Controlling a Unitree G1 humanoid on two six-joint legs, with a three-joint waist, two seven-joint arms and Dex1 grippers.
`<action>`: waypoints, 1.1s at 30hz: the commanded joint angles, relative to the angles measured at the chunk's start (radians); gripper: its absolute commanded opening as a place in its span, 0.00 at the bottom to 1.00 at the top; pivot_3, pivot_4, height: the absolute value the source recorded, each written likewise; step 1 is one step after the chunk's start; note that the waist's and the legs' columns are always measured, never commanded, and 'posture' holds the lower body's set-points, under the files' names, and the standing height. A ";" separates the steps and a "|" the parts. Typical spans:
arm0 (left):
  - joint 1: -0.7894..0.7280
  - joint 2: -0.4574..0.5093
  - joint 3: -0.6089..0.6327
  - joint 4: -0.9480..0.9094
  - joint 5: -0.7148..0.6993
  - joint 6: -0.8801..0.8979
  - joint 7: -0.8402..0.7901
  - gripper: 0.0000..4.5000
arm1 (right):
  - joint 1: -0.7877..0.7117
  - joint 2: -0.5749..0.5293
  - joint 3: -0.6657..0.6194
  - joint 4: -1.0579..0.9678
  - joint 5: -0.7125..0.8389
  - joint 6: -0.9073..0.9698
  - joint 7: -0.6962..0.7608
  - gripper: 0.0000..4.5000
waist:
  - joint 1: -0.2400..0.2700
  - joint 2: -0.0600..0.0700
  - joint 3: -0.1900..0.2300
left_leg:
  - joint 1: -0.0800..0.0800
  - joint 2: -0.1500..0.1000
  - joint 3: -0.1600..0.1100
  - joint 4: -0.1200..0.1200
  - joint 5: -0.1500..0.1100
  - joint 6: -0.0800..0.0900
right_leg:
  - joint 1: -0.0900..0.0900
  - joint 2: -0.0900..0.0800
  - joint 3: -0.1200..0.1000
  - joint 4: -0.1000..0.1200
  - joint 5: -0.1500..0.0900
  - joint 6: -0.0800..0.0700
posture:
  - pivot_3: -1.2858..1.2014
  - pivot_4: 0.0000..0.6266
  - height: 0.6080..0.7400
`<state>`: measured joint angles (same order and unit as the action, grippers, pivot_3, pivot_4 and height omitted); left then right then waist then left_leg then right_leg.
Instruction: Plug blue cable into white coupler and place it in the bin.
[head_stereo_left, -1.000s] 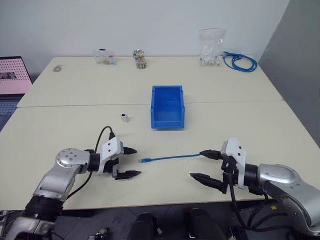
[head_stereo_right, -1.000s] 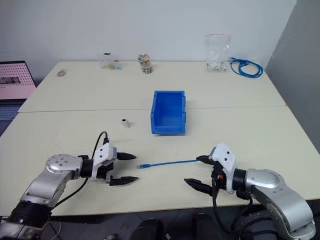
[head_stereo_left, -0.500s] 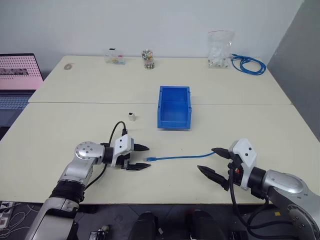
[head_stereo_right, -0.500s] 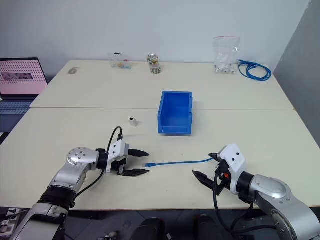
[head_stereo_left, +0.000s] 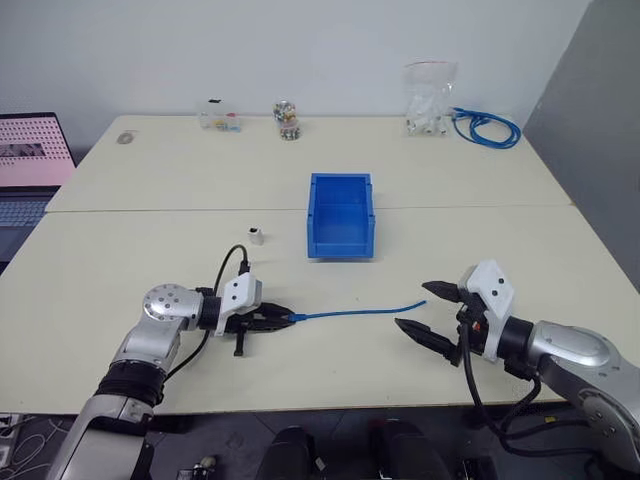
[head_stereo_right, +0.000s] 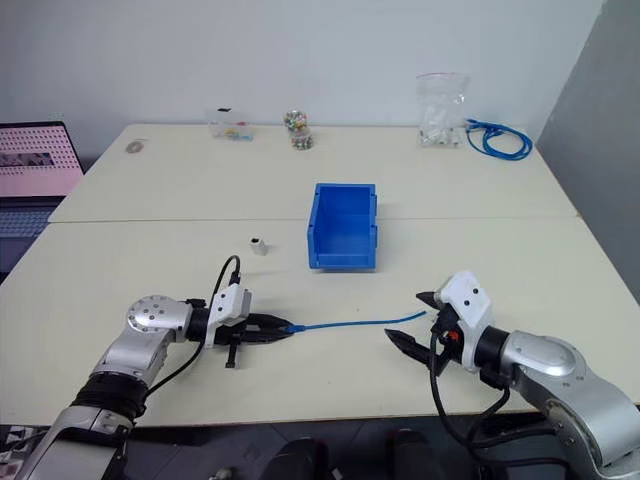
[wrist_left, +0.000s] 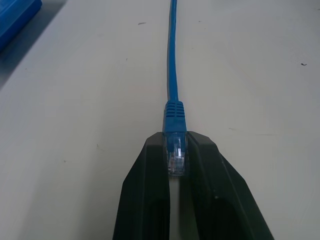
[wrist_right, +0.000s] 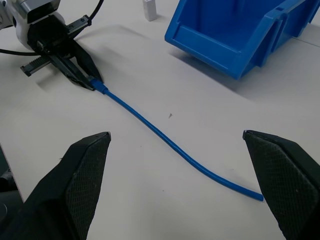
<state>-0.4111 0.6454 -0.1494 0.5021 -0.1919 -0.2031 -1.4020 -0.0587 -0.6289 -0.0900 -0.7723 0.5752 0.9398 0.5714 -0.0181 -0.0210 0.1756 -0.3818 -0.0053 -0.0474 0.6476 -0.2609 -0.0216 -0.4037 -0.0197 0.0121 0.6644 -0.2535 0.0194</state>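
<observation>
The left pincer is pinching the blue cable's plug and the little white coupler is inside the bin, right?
Not quite. The left pincer does pinch the cable plug, but the coupler stands on the table beside the bin, not inside it. The left eye view shows this.

Left hand closed on the plug

My left hand (head_stereo_left: 283, 318) has shut on the thin bright blue cable's (head_stereo_left: 360, 312) clear plug end.

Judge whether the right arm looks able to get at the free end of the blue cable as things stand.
Probably yes: the right end effector is open beside the blue cable, with bare table between; the left end effector pinches only the plug.
</observation>
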 joint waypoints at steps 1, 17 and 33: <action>0.054 0.028 -0.027 0.014 0.049 0.019 0.000 0.06 | -0.020 -0.020 -0.015 -0.005 0.033 -0.007 0.015 1.00 | -0.004 0.000 -0.001 | 0.000 0.000 0.000 0.000 0.000 0.000 | 0.000 0.000 0.000 0.000 0.000 0.000 | 0.52 0.24 1.00; -0.016 -0.235 0.303 -0.649 -0.959 1.573 0.580 0.06 | -0.040 0.144 -0.064 0.199 0.998 0.172 -0.382 1.00 | -0.019 -0.006 0.001 | -0.003 0.001 -0.003 0.003 0.000 0.000 | -0.001 -0.003 0.000 0.001 0.000 0.001 | 0.52 0.24 1.00; 0.046 -0.294 0.337 -0.715 -1.240 1.621 0.868 0.06 | -0.142 0.113 0.109 0.257 1.281 -0.001 -0.595 0.83 | -0.011 -0.006 0.001 | -0.002 -0.001 0.000 0.001 0.000 0.000 | -0.001 0.000 0.002 0.000 -0.001 0.001 | 0.52 0.24 1.00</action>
<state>-0.3711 0.3417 0.1853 -0.1818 -1.3912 1.4303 -0.5388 -0.1801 -0.5091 0.0216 -0.5024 1.8289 0.9670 -0.0269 -0.0295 -0.0267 0.1764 -0.3836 -0.0062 -0.0477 0.6485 -0.2609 -0.0216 -0.4046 -0.0199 0.0141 0.6647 -0.2541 0.0199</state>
